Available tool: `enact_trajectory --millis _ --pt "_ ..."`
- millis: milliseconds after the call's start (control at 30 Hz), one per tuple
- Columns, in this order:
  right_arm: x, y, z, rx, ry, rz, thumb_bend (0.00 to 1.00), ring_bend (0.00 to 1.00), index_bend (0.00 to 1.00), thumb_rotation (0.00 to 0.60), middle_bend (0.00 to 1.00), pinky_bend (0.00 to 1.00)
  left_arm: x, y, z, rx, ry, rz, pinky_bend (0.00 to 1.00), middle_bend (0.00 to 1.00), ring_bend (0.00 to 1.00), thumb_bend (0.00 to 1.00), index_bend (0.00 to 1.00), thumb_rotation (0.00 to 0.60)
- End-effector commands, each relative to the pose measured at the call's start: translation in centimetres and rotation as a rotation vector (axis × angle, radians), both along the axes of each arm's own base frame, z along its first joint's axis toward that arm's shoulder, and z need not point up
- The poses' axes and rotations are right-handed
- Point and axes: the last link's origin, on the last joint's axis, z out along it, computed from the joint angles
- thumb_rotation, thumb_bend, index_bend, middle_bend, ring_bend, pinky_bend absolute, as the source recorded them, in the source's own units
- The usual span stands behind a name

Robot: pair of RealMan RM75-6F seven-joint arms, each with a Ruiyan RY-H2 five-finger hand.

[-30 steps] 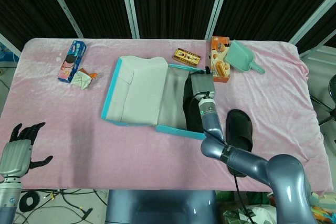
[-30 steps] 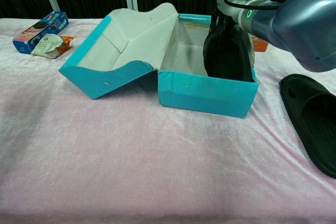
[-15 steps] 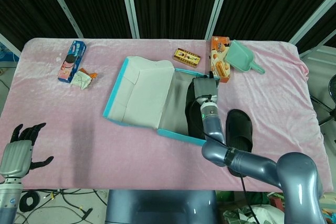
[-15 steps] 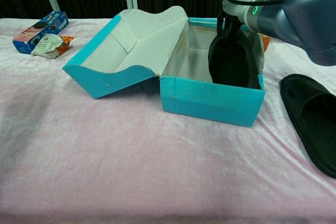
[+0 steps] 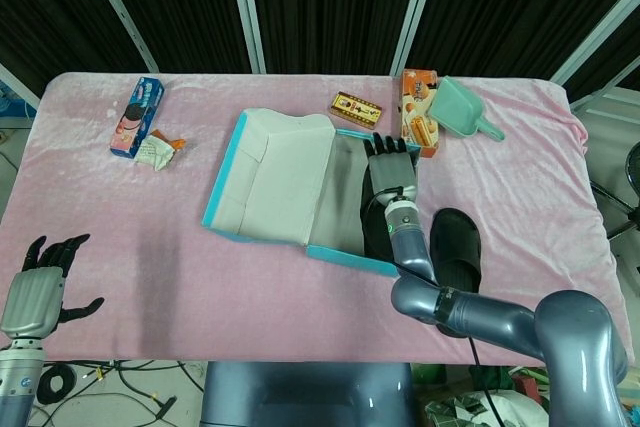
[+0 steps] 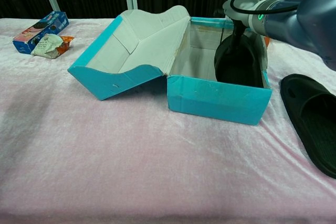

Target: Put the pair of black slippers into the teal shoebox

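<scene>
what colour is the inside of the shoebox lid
Pale grey-white inside the lid, unlike the teal shoebox exterior; clearest in the chest view.

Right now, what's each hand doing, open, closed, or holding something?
Left hand: open, holding nothing, off the table's near edge.
Right hand: fingers spread over the slipper in the shoebox; grip cannot be told.

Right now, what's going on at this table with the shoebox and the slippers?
The right hand is over the open teal shoebox, fingers spread above one black slipper that stands on edge inside the box against its right wall. Whether the hand touches it is hard to tell. The second black slipper lies on the pink table just right of the box. The left hand hangs open and empty at the table's near left corner.
</scene>
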Motion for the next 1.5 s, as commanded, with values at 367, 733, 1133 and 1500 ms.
enact_trajectory --millis 367,733,1133,1500 --pt "0.7 3.2 3.4 0.194 0.01 0.063 0.31 0.0 0.0 0.6 0.0 0.06 -0.1 0.0 0.0 0.0 0.0 0.0 0.0 0.19 0.16 0.0 0.15 0.6" --pt "0.7 5.0 5.1 0.269 -0.07 0.127 0.9 0.0 0.21 0.6 0.23 0.06 -0.1 0.1 -0.1 -0.003 -0.001 0.0 0.0 0.18 0.16 0.0 0.15 0.6" --pt "-1.3 4.8 3.6 0.27 -0.008 0.144 0.91 0.0 0.22 0.6 0.24 0.06 -0.2 0.0 -0.2 -0.004 -0.003 0.001 0.0 0.18 0.16 0.0 0.15 0.6" --pt "-3.4 4.9 2.3 0.277 0.064 0.119 0.9 0.0 0.22 0.6 0.24 0.06 -0.1 -0.1 -0.2 -0.005 -0.003 -0.002 0.0 0.18 0.16 0.0 0.15 0.6"
